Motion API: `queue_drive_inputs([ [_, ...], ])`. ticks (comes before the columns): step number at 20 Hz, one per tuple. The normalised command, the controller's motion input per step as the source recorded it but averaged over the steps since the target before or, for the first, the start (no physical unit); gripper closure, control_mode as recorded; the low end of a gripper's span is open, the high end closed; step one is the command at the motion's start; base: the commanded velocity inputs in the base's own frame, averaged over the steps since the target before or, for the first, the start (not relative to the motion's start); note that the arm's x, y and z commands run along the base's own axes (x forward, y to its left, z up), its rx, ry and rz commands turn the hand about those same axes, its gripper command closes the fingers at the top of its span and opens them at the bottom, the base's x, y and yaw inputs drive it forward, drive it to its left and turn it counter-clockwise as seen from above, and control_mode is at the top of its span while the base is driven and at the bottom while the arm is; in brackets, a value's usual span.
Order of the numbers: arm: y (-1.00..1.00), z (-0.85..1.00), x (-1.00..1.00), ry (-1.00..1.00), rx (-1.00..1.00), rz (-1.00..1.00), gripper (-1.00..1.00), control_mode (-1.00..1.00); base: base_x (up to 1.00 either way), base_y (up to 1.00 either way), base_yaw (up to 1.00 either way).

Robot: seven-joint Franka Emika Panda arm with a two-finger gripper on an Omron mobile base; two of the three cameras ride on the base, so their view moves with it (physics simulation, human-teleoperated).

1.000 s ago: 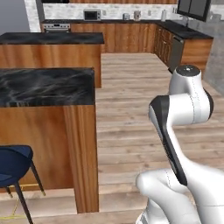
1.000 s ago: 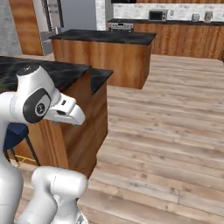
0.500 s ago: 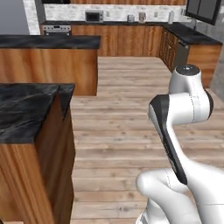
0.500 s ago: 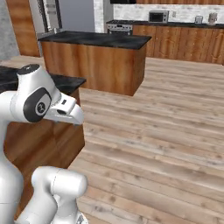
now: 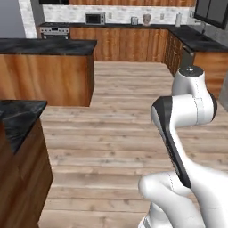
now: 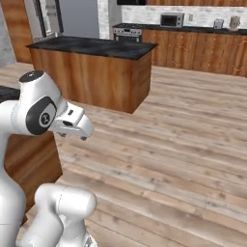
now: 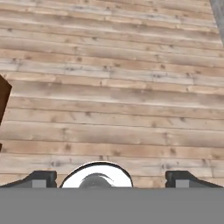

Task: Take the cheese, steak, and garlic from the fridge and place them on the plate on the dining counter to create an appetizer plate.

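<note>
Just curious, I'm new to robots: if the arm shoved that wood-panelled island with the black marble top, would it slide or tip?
Probably neither: the island is broad and sits flush on the plank floor, so it looks heavy and fixed. Its wood panels look rigid, unlikely to flex.

No writing, label, brand, number or sign can be read anywhere. The microwave [image 5: 95, 18] and stove [image 5: 54, 31] on the far wall show dark fronts with no legible marks, and the small appliances [image 6: 218, 23] on the back bench are too blurred to show any lettering.
</note>
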Motion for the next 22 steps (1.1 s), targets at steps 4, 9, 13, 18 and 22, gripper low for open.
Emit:
queue_drive_inputs([
  [4,0.00,0.00,0.00,0.00,0.00,0.00,-1.00,1.00,1.00,-0.89,0.05],
  [9,0.00,0.00,0.00,0.00,0.00,0.00,-1.00,1.00,1.00,-0.73,0.01],
  [13,0.00,0.00,0.00,0.00,0.00,0.00,-1.00,1.00,1.00,-0.55,0.00],
  [18,0.00,0.00,0.00,0.00,0.00,0.00,-1.00,1.00,1.00,-0.42,0.00],
  [22,0.00,0.00,0.00,0.00,0.00,0.00,-1.00,1.00,1.00,-0.28,0.00],
])
